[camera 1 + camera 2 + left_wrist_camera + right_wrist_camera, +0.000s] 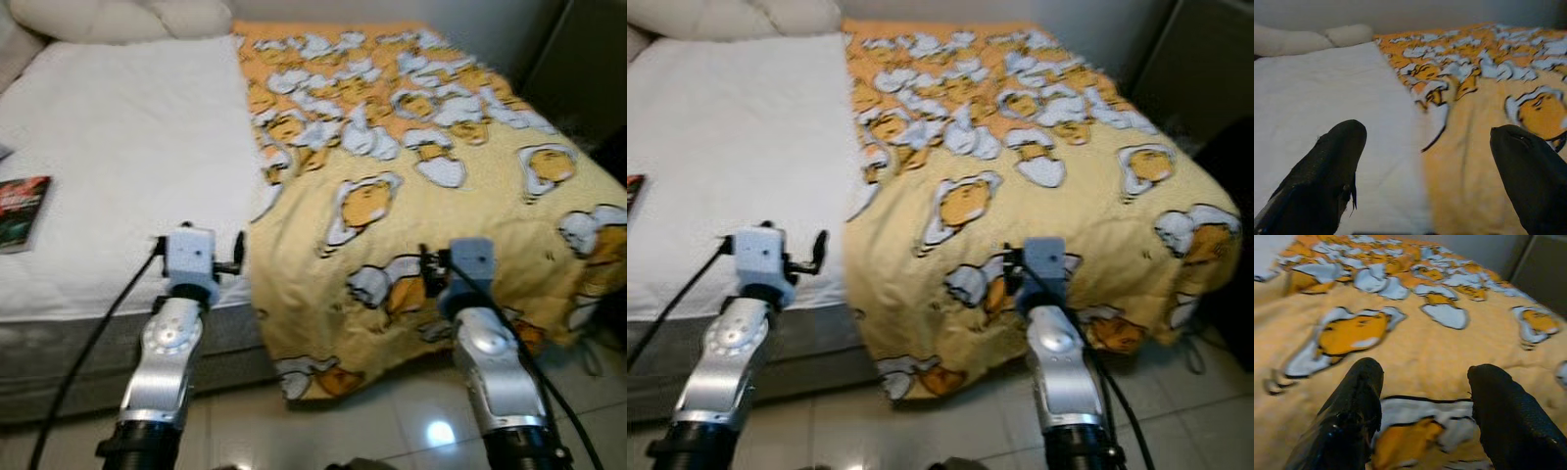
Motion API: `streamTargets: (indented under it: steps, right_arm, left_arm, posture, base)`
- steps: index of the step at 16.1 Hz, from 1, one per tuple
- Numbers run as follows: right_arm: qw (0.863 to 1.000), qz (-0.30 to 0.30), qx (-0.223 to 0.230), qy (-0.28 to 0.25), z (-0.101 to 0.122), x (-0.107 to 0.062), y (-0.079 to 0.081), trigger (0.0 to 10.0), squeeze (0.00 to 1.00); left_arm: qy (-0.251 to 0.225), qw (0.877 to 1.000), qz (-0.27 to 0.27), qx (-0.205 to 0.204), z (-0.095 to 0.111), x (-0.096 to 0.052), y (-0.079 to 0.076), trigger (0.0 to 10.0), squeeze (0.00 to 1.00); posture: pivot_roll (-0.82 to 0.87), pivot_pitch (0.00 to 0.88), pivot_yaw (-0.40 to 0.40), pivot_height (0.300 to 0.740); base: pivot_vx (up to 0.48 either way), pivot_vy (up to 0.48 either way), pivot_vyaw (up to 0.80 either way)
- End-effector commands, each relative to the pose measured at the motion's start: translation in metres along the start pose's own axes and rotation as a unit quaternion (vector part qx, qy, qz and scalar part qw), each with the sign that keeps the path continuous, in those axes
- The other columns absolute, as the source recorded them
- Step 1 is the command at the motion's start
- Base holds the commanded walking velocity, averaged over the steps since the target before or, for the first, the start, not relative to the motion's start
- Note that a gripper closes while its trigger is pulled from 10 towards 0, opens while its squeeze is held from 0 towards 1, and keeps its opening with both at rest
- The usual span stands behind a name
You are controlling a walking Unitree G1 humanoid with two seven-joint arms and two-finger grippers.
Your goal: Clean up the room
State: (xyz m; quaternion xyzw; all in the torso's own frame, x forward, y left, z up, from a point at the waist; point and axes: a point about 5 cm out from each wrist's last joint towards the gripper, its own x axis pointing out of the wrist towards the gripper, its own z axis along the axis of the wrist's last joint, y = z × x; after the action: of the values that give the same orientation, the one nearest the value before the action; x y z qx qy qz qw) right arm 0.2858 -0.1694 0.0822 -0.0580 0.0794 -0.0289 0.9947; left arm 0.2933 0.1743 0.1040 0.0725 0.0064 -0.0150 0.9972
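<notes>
A yellow blanket (pixel 411 166) printed with cartoon figures covers the right half of the bed and hangs over its foot edge. The left half is bare white sheet (pixel 127 147). My left gripper (pixel 1427 142) is open, held just above the bed's near edge where the blanket's left border (pixel 1425 122) meets the sheet. My right gripper (pixel 1427 377) is open too, low over the blanket near its front edge, with nothing between its fingers. Both silver arms (pixel 171 343) reach up from the bottom of the head views.
A dark book (pixel 20 211) lies on the sheet at the far left edge. White pillows (pixel 127 15) sit at the head of the bed. Dark furniture (pixel 588 59) stands beyond the bed's right side. Glossy tiled floor (pixel 392 411) runs along the grey bed base (pixel 59 362).
</notes>
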Motion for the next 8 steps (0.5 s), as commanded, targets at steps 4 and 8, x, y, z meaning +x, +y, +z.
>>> streamTargets:
  steps: [4,8]
  right_arm:
    - [1.0,-0.003,-0.006,-0.008,0.0036,-0.0024,-0.0008,10.0,0.0]
    - [1.0,-0.02,-0.009,0.001,-0.0007,-0.007,-0.006,10.0,0.0]
  left_arm:
    - [0.023,1.0,0.007,-0.001,-0.0067,0.0017,0.0055,10.0,0.17]
    - [0.026,1.0,0.005,-0.003,-0.0061,0.0062,0.0035,10.0,0.17]
  posture:
    - [-0.05,0.0,-0.018,0.74]
    - [-0.07,0.0,-0.003,0.74]
  base:
    - [0.0,-0.48,0.0]
    - [0.0,-0.48,0.0]
